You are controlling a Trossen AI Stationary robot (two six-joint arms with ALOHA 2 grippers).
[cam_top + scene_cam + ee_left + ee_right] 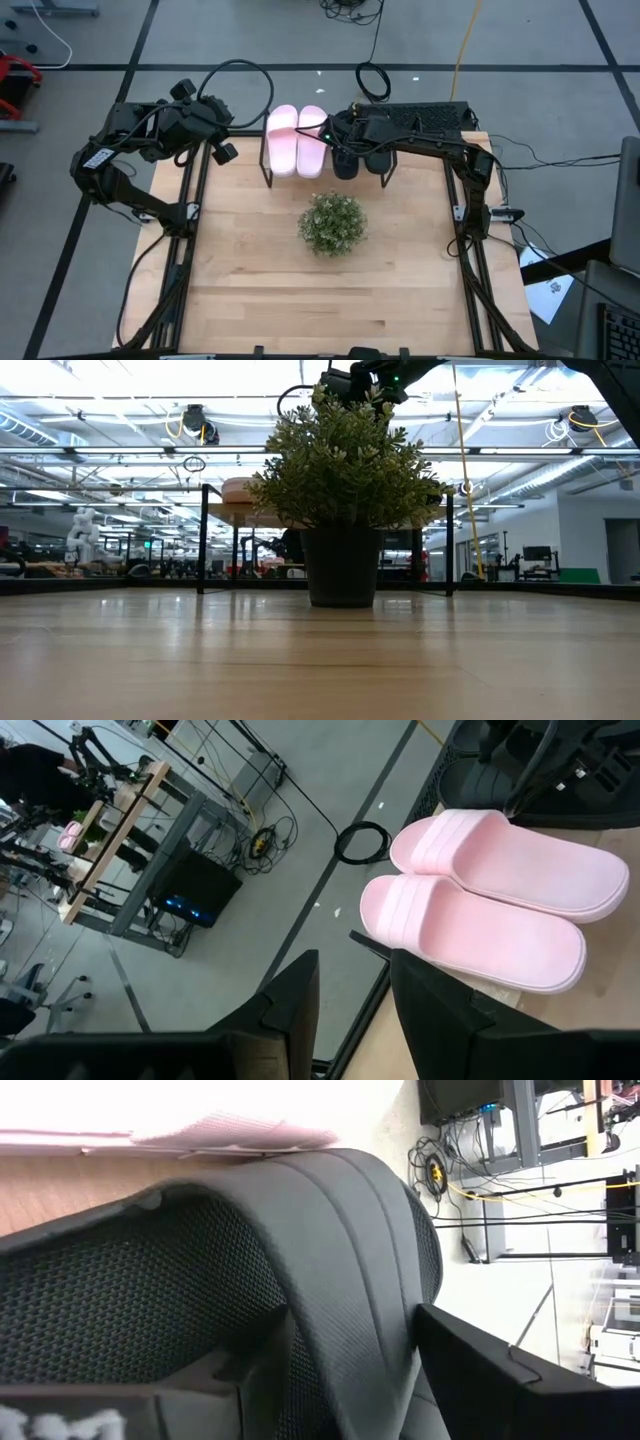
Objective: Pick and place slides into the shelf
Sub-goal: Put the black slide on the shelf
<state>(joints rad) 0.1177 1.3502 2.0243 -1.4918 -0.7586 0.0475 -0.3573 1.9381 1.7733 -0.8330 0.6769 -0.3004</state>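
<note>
The shelf (266,160) stands at the table's far edge. The pink pair (297,140) lies side by side on its plank, soles down, and also shows in the left wrist view (480,910). Two black slides (378,158) lie just to their right. My right gripper (343,150) is over the black slide nearest the pink pair and is part open. My left gripper (222,150) hovers open, left of the shelf, its fingers (300,990) apart and touching nothing. My right gripper has its fingers apart around the black slide's broad strap (340,1250). One finger (250,1365) is under the strap inside the toe opening, and the other (480,1380) is on the outside. It comes from above. Whether the sole rests on the plank cannot be told.
A potted plant (332,222) stands mid-table in front of the shelf and fills the middle of the low view (340,490). Bare wooden tabletop (300,290) stretches toward the near edge. Cables lie on the floor beyond the shelf.
</note>
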